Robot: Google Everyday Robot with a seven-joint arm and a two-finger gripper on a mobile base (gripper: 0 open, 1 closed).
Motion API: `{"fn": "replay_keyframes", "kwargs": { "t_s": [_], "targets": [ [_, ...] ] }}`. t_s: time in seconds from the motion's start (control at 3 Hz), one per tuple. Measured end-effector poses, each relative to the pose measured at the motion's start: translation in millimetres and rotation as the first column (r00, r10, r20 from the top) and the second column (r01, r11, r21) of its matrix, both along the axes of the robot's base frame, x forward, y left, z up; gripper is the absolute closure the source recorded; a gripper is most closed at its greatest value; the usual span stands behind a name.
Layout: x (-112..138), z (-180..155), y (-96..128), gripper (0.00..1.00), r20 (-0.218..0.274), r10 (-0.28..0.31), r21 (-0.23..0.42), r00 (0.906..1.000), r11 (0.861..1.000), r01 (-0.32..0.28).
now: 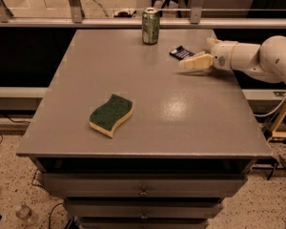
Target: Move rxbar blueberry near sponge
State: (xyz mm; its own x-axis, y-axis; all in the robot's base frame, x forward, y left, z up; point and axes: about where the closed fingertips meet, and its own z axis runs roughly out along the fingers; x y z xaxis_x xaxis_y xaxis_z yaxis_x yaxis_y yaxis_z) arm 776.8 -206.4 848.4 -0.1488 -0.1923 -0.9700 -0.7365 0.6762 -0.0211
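Camera view. A grey table (190,123) seen from its near edge, with drawers (143,191) below. The rxbar blueberry (181,52) lies flat toward the far right corner, a small dark-blue bar with pale print, to the right of a green soda can (150,26) that stands upright at the middle of the far edge. The sponge (111,115), green scrub side up, rests left of centre, nearer the near edge and well apart from the bar.

The white arm (257,56) enters over the right edge and reaches left, low over the surface. The gripper (187,63) points toward the left edge and sits just beside the bar, on its near side. The bar thus lies just on the far side of the gripper tip, its long axis running obliquely, roughly from far left to near right. The sponge lies away toward the near left corner, so the coming carry probably runs diagonally across the open middle of the table.

The gripper is open. It appears to hold nothing. Its edge overlaps the bar's near right corner, so contact between them cannot be settled. The arm's upper part is cut off at the right border.
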Motion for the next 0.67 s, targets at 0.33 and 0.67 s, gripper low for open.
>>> {"fn": "replay_keyframes", "kwargs": {
  "t_s": [0.33,0.67],
  "targets": [
    [-0.7,-11.0,4.3,0.00,-0.020,0.004,0.007,0.9998,1.000,-0.004],
    [-1.7,-18.5,9.6,0.16,-0.031,0.015,0.005,0.9994,1.000,-0.015]
  ]
}}
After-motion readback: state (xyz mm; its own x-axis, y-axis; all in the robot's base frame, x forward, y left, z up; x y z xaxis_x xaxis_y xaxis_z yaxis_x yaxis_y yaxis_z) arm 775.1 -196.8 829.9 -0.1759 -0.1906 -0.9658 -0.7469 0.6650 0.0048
